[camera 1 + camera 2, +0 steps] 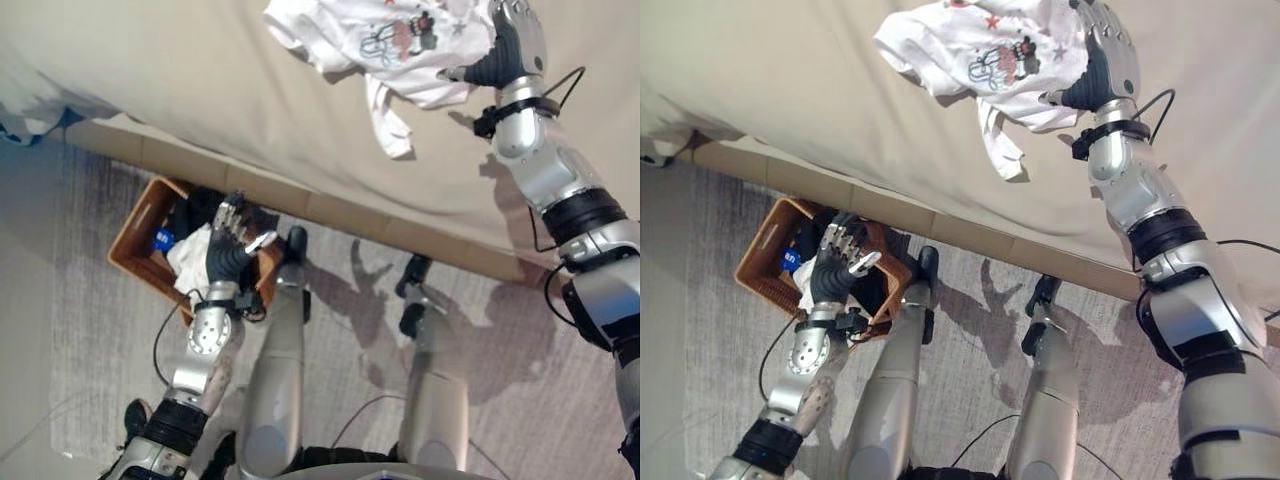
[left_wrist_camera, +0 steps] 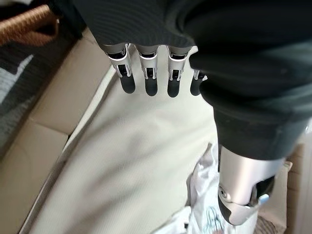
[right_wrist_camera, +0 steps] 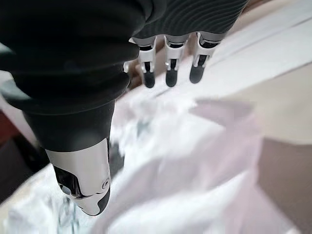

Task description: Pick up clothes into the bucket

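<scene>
Left eye view is showing the right hand, fingers released, hovering at the white shirt at one o'clock on the bed; it looks soft and light, best pinched at a bunched fold. The left hand, also released, is waiting over the basket at eight o'clock.

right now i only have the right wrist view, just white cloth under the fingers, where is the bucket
Observer: On the floor beside the bed, a brown basket.
Operator: anything in it
Observer: Yes, white and dark clothes plus something blue.
Operator: where's the other hand
Observer: The left hand is over the basket, fingers open.
Operator: and mine, is it gripping the shirt
Observer: The right hand lies open on the white T-shirt on the bed.
</scene>
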{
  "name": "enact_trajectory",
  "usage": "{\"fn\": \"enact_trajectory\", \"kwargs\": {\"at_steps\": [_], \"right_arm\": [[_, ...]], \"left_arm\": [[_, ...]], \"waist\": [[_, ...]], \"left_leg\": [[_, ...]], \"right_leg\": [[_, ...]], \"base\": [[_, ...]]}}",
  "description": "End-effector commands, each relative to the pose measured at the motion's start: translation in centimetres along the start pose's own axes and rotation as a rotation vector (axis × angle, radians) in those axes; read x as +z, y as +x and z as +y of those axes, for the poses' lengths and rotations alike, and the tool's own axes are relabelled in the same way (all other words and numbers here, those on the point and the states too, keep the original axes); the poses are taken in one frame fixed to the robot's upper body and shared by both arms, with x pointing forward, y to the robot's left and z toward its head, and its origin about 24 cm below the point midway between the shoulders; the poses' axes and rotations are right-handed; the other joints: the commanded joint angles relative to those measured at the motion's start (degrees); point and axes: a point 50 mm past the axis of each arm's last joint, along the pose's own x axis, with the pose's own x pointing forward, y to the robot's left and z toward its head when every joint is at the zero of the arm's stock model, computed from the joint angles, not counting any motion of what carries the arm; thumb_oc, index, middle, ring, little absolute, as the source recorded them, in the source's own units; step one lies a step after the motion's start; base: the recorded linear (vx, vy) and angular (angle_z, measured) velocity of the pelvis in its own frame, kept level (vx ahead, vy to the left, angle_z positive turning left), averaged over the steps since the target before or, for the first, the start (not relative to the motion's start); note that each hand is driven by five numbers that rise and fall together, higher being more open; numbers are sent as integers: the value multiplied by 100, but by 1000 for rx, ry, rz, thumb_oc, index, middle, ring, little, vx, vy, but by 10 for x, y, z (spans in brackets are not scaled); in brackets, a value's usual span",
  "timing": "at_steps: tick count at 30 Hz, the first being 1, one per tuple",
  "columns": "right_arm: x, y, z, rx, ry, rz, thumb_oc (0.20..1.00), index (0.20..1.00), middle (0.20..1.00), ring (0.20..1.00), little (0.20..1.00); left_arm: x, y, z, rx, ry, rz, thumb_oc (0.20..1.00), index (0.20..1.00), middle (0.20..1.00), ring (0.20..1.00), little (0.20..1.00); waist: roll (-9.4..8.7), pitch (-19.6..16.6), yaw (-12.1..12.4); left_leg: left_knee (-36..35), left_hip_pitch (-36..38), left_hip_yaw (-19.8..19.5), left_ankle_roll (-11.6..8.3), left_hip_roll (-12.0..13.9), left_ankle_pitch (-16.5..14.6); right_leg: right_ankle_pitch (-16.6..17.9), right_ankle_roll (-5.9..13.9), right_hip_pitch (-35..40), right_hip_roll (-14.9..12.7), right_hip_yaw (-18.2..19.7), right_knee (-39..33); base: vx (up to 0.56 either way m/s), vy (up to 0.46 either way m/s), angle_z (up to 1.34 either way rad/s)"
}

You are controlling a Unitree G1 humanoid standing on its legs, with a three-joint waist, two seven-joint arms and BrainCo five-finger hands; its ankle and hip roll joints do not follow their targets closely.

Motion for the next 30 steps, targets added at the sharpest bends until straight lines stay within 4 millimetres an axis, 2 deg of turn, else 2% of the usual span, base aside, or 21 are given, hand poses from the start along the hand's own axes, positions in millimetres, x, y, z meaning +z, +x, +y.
{"fn": "enact_trajectory", "kwargs": {"at_steps": [1,2,4,5,6,7,14,15,16,17,20,22,30], "right_arm": [[13,15,-20,-7,-95,-94,1000,1000,1000,1000,1000],[12,12,-12,31,-113,-97,1000,1000,1000,1000,1000],[13,11,-8,62,-136,-104,1000,1000,1000,1000,1000],[11,14,-6,89,-175,-88,1000,1000,1000,1000,1000],[6,12,0,117,-195,-70,1000,1000,1000,1000,1000],[1,13,2,136,-223,-40,1000,1000,1000,1000,1000],[-12,18,-2,160,-275,36,1000,1000,1000,1000,1000],[-14,18,-1,173,-292,43,815,815,815,815,815],[-16,18,-2,176,-302,55,391,391,391,391,391],[-16,18,-2,176,-302,55,200,200,200,200,200],[-33,13,-1,193,-316,148,200,200,200,200,200],[-36,12,-1,189,-305,168,200,200,200,200,200],[-32,8,4,151,-178,176,200,200,200,200,200]], "left_arm": [[25,-2,-8,-60,-3,-136,1000,1000,1000,1000,1000],[23,-4,-7,-59,-2,-125,1000,1000,1000,1000,1000],[24,-4,-8,-62,-4,-128,1000,1000,1000,1000,1000],[27,-1,-9,-73,-12,-142,1000,1000,1000,1000,1000],[25,-4,-9,-72,-20,-129,1000,1000,1000,1000,1000],[25,-3,-11,-81,-23,-130,1000,1000,1000,1000,1000],[27,1,-17,-109,-32,-142,1000,1000,1000,1000,1000],[27,2,-17,-109,-34,-138,1000,1000,1000,1000,1000],[26,2,-17,-108,-37,-136,1000,1000,1000,1000,1000],[26,2,-17,-108,-37,-136,1000,1000,1000,1000,1000],[26,4,-21,-118,-47,-131,1000,1000,1000,1000,1000],[26,5,-22,-117,-47,-135,1000,1000,1000,1000,1000],[24,8,-26,-105,-45,-131,1000,1000,1000,1000,1000]], "waist": [[89,-93,61],[78,-93,72],[84,-93,74],[118,-93,111],[121,-93,122],[136,-93,157],[232,-93,252],[234,-93,263],[238,-93,261],[240,-93,259],[288,-93,300],[300,-93,305],[255,-93,215]], "left_leg": [[56,-296,24,38,-69,3],[122,-175,12,6,-69,-200],[128,-205,4,4,-78,-201],[76,-394,-6,39,-112,2],[139,-259,-19,7,-119,-208],[138,-276,-34,9,-129,-205],[126,-355,-92,10,-187,-164],[120,-360,-102,10,-196,-158],[107,-358,-106,9,-199,-154],[106,-358,-107,9,-200,-153],[84,-360,-123,5,-211,-136],[63,-351,-125,1,-214,-125],[-51,-150,-59,-20,-168,-92]], "right_leg": [[-295,499,382,-285,197,372],[-474,549,489,-294,243,462],[-480,549,475,-306,230,462],[-317,492,323,-309,171,400],[-496,548,434,-316,208,497],[-494,550,424,-328,196,500],[-539,543,385,-369,130,550],[-544,542,387,-375,120,559],[-544,537,387,-378,113,558],[-544,537,387,-379,112,558],[-550,538,394,-393,81,553],[-561,534,405,-390,72,549],[-544,530,570,-365,31,459]], "base": [[88,-31,13],[91,-35,15],[10,-8,13],[8,-7,6],[0,0,0],[69,-30,0],[2,0,3],[8,4,10],[6,3,6],[3,2,6],[3,-2,4],[6,4,5],[0,0,0]]}}
